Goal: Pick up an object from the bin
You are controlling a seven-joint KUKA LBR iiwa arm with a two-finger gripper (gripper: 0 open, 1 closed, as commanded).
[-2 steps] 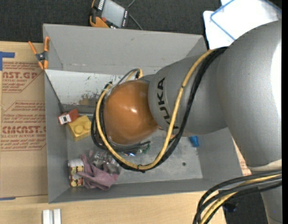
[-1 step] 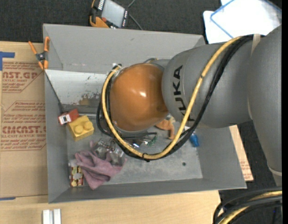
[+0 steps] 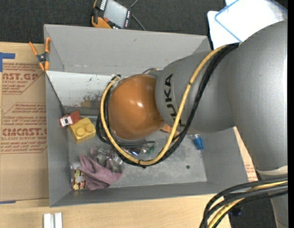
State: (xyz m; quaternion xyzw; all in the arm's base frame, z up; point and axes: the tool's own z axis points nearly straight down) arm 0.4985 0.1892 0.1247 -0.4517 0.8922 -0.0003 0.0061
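Because orange dome cover (image 3: 135, 108) on wrist hid everything beneath, I could not tell jaws' state. Candidates lay close: yellow plastic toy brick (image 3: 82, 128) just left, mauve crumpled cloth (image 3: 97, 172) toward grey metal bin (image 3: 137, 49) lower-left corner.

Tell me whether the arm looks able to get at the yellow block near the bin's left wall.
Probably yes: the yellow block lies uncovered just left of the arm's orange cover, with only a small red-and-white piece close beside it.
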